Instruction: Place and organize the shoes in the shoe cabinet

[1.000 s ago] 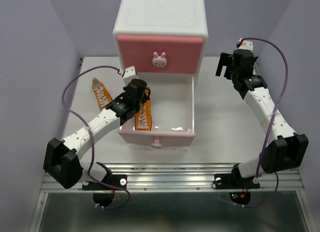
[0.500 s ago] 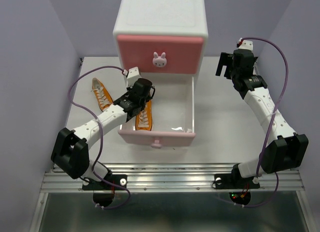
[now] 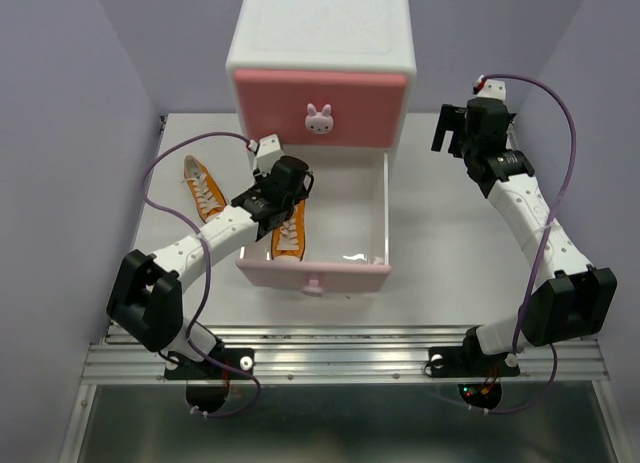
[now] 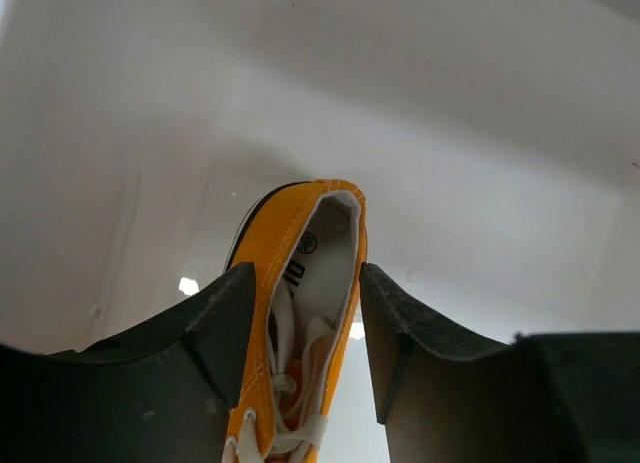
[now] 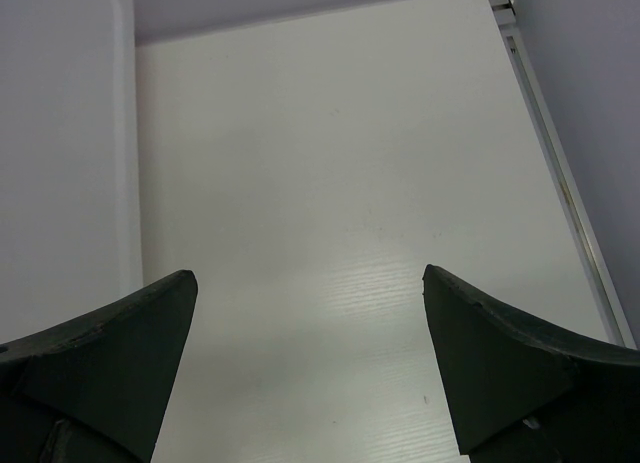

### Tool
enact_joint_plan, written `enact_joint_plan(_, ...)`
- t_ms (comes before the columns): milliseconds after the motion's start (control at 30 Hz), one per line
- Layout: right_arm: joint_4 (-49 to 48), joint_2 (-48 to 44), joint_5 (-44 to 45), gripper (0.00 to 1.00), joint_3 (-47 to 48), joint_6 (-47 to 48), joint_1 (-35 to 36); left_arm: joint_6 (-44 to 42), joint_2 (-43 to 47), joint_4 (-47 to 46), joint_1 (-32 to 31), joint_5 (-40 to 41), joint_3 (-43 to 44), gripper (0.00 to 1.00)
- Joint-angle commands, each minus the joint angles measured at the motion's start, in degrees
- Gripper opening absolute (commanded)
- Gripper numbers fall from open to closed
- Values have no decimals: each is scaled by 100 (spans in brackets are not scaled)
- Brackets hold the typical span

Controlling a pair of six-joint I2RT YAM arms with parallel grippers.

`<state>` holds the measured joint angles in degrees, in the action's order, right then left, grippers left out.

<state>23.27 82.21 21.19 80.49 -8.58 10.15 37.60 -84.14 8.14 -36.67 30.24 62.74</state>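
Since the earlier frame the left arm's elbow and shoulder links have been swung inward and the left gripper [image 4: 306, 278] has been carried slightly deeper into the drawer. No change is noted on the right arm.

The shoe cabinet [image 3: 320, 33] is stood just beyond the left gripper, upper drawer front [image 3: 350, 108] shut, lower drawer [image 3: 378, 213] pulled out. The left gripper is being opened over an orange shoe [image 3: 288, 235], which is laid in the drawer beneath it, against the left wall. The second orange shoe [image 3: 203, 190] is left on the counter [image 5: 330, 163], outside the drawer and to the left of that gripper. The right gripper [image 5: 308, 273] is held with fingers spread wide over bare counter, nothing between them.

Risks judged: laces could be snagged by the fingers, so the shoe would be dragged up or skewed. The upper drawer front could be struck if the gripper is lifted carelessly.

Count: one cabinet, two drawers, two orange shoes. No black shoes are seen.
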Motion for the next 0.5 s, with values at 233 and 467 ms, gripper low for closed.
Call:
enact_joint_plan(233,-296,-276,17,100,55,23,-22,-244,731,267,-7,70,476,62)
enact_joint_plan(467,-296,-329,8,100,46,84,-22,-876,1592,240,-16,-640,476,77)
